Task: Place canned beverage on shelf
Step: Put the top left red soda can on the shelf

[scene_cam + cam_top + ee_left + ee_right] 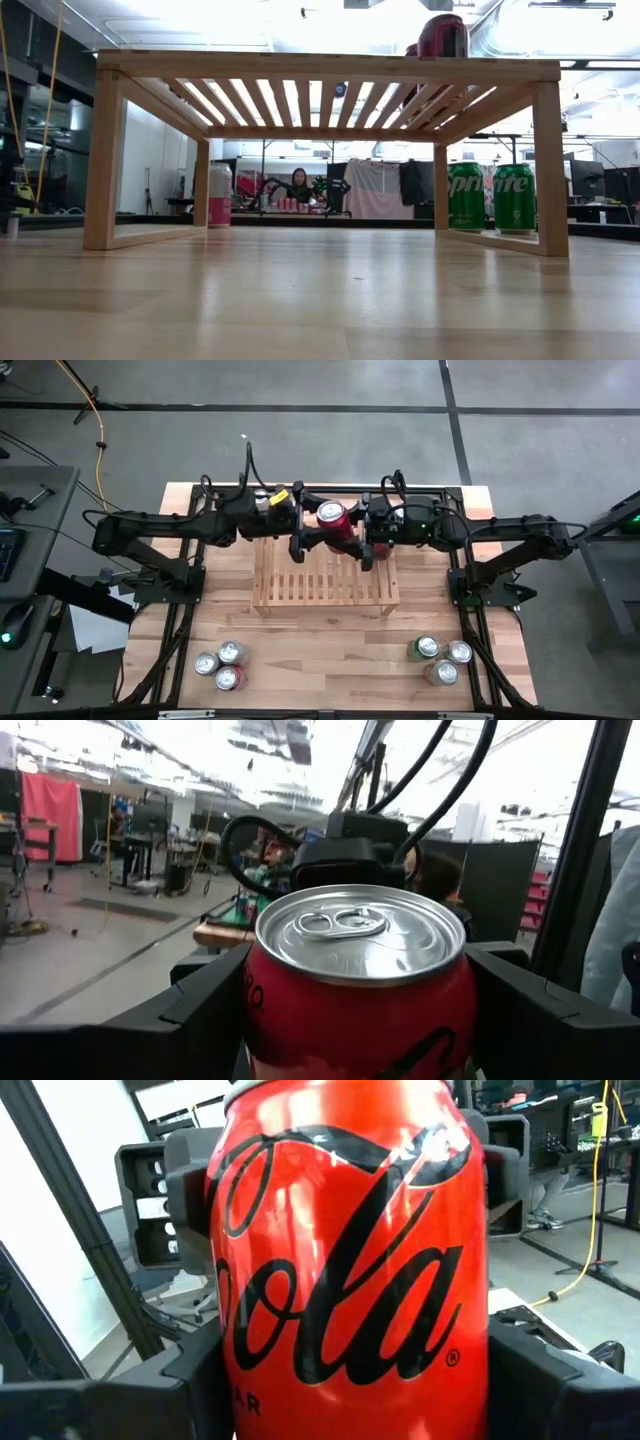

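Note:
A red Coca-Cola can (330, 514) is upright over the far edge of the light wooden slatted shelf (325, 585). My left gripper (306, 526) comes at it from the table's left and my right gripper (358, 528) from the right. Each has one finger on either side of the can. In the low view other red cans show above the shelf top (330, 66). The can between my grippers is in the air, above the slats. My left gripper has the can's wall below the rim (262, 1010) between its two fingers (205, 1005), which come level from the table's left. The can is upright with its top up. My right gripper has the can's printed wall (240, 1380) between its two fingers (185, 1380), coming level from the table's right. The can is upright.
Three cans (222, 664) stand near the front left and three more, one of them green (438, 658), near the front right. Two green Sprite cans (490, 197) and a pink-and-white can (220, 195) show under the shelf in the low view. A person sits in the room beyond.

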Robot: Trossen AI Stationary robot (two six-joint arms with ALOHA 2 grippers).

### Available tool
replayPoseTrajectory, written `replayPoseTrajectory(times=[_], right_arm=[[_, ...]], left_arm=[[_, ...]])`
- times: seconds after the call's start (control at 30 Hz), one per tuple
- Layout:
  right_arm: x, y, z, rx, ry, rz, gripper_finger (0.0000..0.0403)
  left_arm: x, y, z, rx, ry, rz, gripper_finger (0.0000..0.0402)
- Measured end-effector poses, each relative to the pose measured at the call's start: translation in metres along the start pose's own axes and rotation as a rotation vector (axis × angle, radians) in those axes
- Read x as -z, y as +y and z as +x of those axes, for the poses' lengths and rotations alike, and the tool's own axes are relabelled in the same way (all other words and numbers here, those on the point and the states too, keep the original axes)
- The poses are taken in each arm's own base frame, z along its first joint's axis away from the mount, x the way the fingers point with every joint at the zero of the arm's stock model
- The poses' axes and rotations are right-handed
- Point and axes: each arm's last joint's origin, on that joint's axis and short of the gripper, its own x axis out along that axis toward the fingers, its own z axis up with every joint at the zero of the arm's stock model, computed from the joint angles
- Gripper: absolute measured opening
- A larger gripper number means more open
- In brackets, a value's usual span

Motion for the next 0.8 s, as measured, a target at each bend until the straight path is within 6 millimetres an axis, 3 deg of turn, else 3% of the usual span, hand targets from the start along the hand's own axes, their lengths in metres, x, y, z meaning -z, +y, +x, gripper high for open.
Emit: replayPoseTrajectory(times=[0.17,0.47,0.8], right_arm=[[-0.01,0.001,-0.011,0.05,-0.044,0.018,0.0381],[-0.03,0.006,-0.035,0.03,-0.076,0.036,0.0358],[-0.051,0.012,-0.027,0.037,0.074,-0.038,0.0359]], left_arm=[[-0.012,0.004,-0.015,-0.045,0.031,0.035,0.0283],[-0.015,0.002,-0.029,-0.048,0.129,0.047,0.0283],[0.005,-0.007,-0.031,-0.004,0.314,0.036,0.0283]])
